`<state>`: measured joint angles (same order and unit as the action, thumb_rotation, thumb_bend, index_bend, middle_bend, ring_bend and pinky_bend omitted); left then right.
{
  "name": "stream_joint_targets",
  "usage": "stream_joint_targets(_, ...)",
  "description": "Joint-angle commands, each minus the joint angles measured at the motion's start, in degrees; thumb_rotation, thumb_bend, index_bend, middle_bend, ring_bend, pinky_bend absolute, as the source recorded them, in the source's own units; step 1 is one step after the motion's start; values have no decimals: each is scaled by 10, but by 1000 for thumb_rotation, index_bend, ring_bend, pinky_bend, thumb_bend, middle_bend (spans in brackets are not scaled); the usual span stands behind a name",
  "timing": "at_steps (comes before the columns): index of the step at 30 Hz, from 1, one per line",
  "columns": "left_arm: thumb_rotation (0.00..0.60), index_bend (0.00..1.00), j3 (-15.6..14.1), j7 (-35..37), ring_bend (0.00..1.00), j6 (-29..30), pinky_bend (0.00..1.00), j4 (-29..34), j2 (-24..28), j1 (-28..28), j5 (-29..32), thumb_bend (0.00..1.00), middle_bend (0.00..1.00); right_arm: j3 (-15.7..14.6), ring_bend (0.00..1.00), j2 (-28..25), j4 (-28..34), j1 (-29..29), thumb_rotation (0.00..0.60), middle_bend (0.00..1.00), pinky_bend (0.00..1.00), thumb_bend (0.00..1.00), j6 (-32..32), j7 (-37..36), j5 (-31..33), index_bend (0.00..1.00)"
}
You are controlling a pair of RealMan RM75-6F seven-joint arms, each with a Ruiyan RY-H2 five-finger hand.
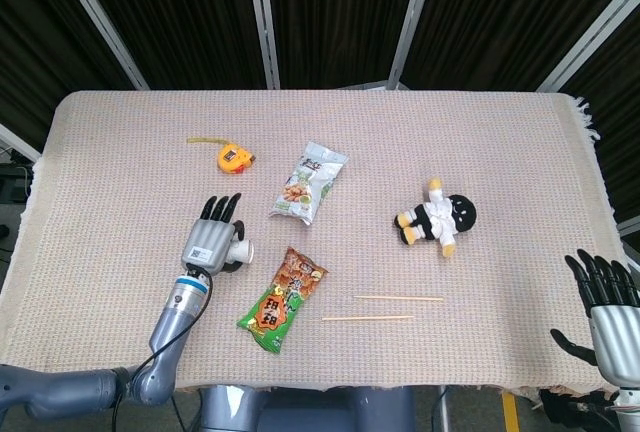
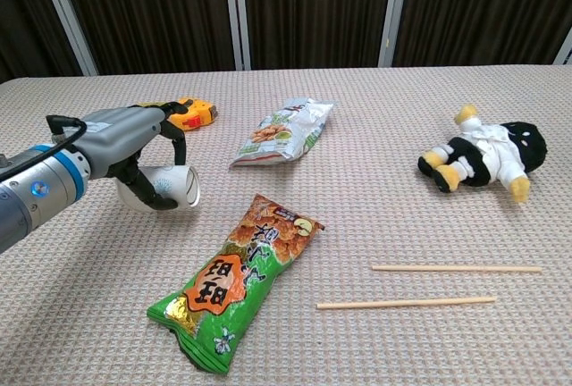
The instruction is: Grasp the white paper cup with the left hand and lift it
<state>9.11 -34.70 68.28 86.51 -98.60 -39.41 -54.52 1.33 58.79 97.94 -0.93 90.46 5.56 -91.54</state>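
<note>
The white paper cup (image 1: pixel 244 251) (image 2: pixel 178 187) lies on its side on the left of the woven tablecloth, base toward the right. My left hand (image 1: pixel 209 239) (image 2: pixel 123 142) covers it from the left: fingers curl over its top and the thumb hooks under it, so the hand grips the cup. Only the base end shows past the hand in the head view. My right hand (image 1: pixel 604 303) hovers at the table's near right corner, fingers spread, holding nothing; the chest view does not show it.
An orange tape measure (image 1: pixel 233 158) (image 2: pixel 193 111) lies behind the cup. A silver snack bag (image 1: pixel 308 183) (image 2: pixel 284 130) and a green-orange snack bag (image 1: pixel 283 299) (image 2: pixel 234 279) lie to its right. Further right are two chopsticks (image 1: pixel 398 299) (image 2: pixel 456 268) and a plush doll (image 1: pixel 440 217) (image 2: pixel 487 155).
</note>
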Motion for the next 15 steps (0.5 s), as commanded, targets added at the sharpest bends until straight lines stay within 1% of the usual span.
stream_joint_targets(1, 600, 478, 24, 149, 0, -14, 0, 28, 7, 30, -36, 115, 0, 0, 0, 1, 0, 0, 600, 0, 0, 61, -1, 2, 0, 0)
stream_joint_targets(2, 600, 473, 26, 185, 0, -20, 0, 31, 8, 36, -43, 115, 0, -1, 0, 1, 0, 1, 600, 0, 0, 61, -2, 3, 0, 0)
stream_joint_targets(3, 600, 464, 25, 237, 0, -33, 0, 30, 10, 44, -56, 115, 0, -1, 0, 2, 0, 1, 600, 0, 0, 61, -2, 4, 0, 0)
stream_joint_targets(4, 600, 460, 23, 268, 0, -40, 0, 26, 11, 48, -67, 116, 0, -1, 0, 2, 1, 1, 600, 0, 0, 61, -2, 5, 0, 0)
stream_joint_targets(6, 600, 460, 11, 331, 0, -51, 0, 1, 11, 57, -103, 115, 0, -1, 0, 2, 1, 1, 600, 0, 0, 61, -3, 6, 0, 0)
stream_joint_targets(10, 600, 459, -11, 407, 0, -55, 0, -62, -1, 66, -158, 117, 0, -1, 0, 2, 1, 1, 600, 0, 0, 62, -4, 8, 2, 0)
stream_joint_targets(15, 600, 459, -26, 463, 0, -63, 0, -97, 1, 75, -186, 116, 0, -1, 0, 3, 0, 2, 600, 0, 0, 60, -7, 9, 4, 0)
